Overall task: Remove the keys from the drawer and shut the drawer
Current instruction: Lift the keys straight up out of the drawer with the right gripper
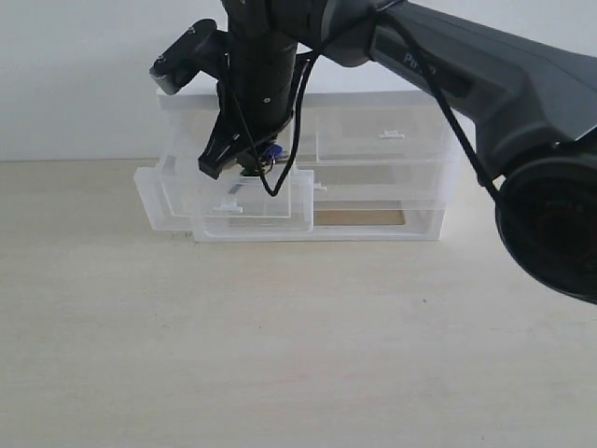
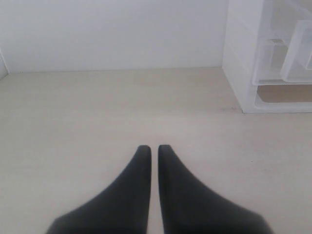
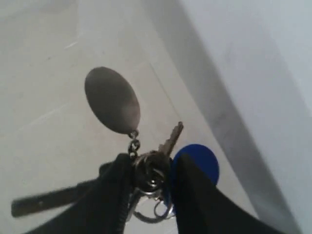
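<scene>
Clear drawer [image 1: 157, 198] sits open beneath the right gripper [image 3: 152, 169] closing on the keys [image 3: 171, 138]; left gripper [image 2: 154, 149] pressed together above the table [image 2: 97, 107]

Grey keys [image 3: 148, 168] with blue fob, dangling over the clear drawer [image 1: 177, 201]; drawer pulled open

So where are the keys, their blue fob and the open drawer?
keys [image 3: 170, 139]: right wrist view, on a key's blade.
blue fob [image 3: 200, 158]: right wrist view, its round face.
open drawer [image 1: 154, 198]: exterior view, clear left wall.
</scene>
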{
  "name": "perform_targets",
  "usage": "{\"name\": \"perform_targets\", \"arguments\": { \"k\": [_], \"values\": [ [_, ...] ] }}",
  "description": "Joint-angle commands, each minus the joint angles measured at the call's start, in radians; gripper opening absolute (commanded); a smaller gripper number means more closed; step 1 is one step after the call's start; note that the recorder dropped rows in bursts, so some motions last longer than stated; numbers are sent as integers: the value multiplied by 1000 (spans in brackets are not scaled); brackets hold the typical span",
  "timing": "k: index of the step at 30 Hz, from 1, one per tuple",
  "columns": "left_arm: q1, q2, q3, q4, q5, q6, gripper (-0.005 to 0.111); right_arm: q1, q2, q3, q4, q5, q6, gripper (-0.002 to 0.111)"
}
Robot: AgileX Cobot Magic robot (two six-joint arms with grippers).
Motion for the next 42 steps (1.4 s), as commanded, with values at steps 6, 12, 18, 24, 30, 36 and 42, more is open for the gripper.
{"name": "perform_targets", "arguments": {
  "k": [6, 12, 18, 24, 30, 36, 42],
  "values": [
    [2, -3, 4, -1, -4, -1, 4, -6, 11, 2, -17, -3, -36, 0],
    [2, -3, 4, -1, -4, -1, 4, -4, -15, 2, -24, -53, -36, 0],
    [2, -3, 4, -1, -4, -1, 4, -4, -49, 2, -24, -71, -28, 0],
    [2, -3, 4, -1, -4, -1, 4, -4, -85, 2, -24, -73, -16, 0],
    [2, -3, 4, -1, -4, -1, 4, 14, -112, 2, -31, -80, -14, 0],
    [2, -3, 4, -1, -4, -1, 4, 33, -160, 2, -68, -90, 6, 0],
    [2, -3, 4, -1, -4, -1, 4, 55, -211, 2, -78, -88, 17, 0]
  ]
}}
